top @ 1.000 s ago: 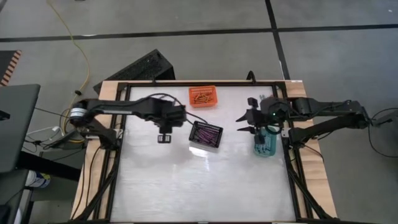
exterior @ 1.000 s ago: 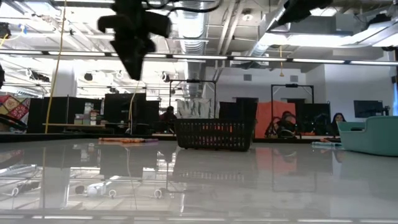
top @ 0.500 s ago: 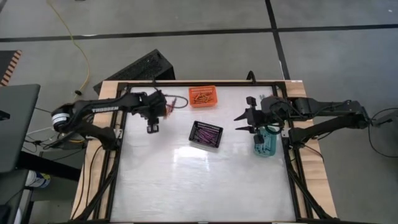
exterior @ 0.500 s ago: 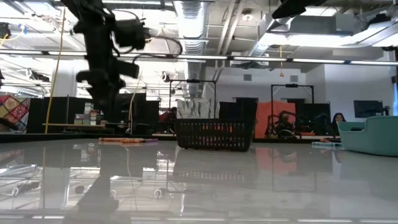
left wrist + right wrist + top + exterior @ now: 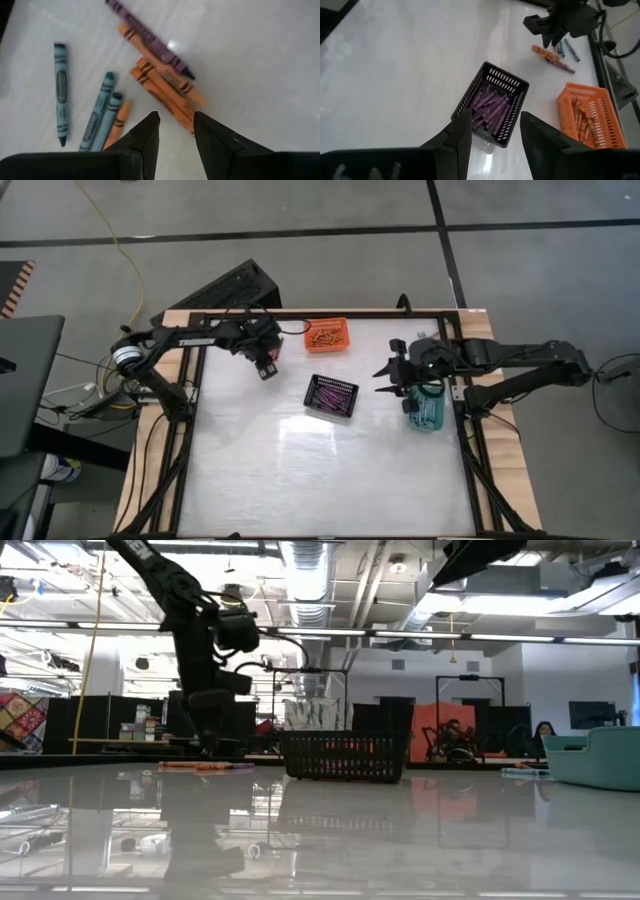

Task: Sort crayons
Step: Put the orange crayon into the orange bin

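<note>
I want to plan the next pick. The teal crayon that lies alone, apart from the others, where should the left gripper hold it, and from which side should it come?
Grip the lone teal crayon at mid-length, on its paper wrapper, coming straight down with the left gripper and its fingers across the stick. It lies flat on the table with bare surface on both long sides, so the fingers probably fit without touching the neighbouring teal crayons.

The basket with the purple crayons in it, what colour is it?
Black, an open mesh basket; it shows best in the right wrist view.
</note>
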Controlling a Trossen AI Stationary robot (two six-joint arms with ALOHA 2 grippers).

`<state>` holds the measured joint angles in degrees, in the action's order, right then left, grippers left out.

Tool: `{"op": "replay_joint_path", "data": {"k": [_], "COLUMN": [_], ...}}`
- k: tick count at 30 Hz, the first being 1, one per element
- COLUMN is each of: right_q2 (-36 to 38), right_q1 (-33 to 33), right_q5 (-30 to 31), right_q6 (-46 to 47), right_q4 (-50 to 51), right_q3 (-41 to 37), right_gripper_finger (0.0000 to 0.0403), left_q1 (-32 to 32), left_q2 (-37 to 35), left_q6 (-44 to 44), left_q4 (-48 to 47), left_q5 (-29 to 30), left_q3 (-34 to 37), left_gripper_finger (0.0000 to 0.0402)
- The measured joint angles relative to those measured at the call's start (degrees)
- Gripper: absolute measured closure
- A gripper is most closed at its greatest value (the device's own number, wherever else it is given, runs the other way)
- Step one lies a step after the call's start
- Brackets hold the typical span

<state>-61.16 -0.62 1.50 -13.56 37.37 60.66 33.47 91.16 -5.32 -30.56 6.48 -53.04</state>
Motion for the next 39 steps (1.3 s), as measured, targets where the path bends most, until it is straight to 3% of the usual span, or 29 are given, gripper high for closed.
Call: {"op": "replay_joint_path", "data": {"k": [7, 16, 31, 39], "right_q2": [-3.14, -3.7, -3.7, -3.68], "right_q1": [0.0, -0.02, -0.2, -0.2], "right_q5": [-0.08, -0.33, -0.46, -0.46], "right_q6": [0.0, 0.0, 0.22, 0.22], "right_q4": [0.16, 0.59, 0.52, 1.06], "right_q3": [0.0, 0.0, 0.0, 0.0], "right_gripper_finger": [0.0242, 0.0242, 0.0242, 0.0242], "left_q1": [0.48, 1.6, 2.56, 1.12], "left_q2": [4.99, 5.68, 5.57, 4.95], "left_q6": [2.93, 4.14, 1.24, -0.04], "left_q4": [-2.28, -3.07, -8.92, -10.6], "left_q5": [1.5, 0.71, -3.97, -5.24], "left_q3": [-1.96, -2.01, -2.03, -2.08], "left_gripper_finger": [0.029, 0.0294, 0.0393, 0.0401]}}
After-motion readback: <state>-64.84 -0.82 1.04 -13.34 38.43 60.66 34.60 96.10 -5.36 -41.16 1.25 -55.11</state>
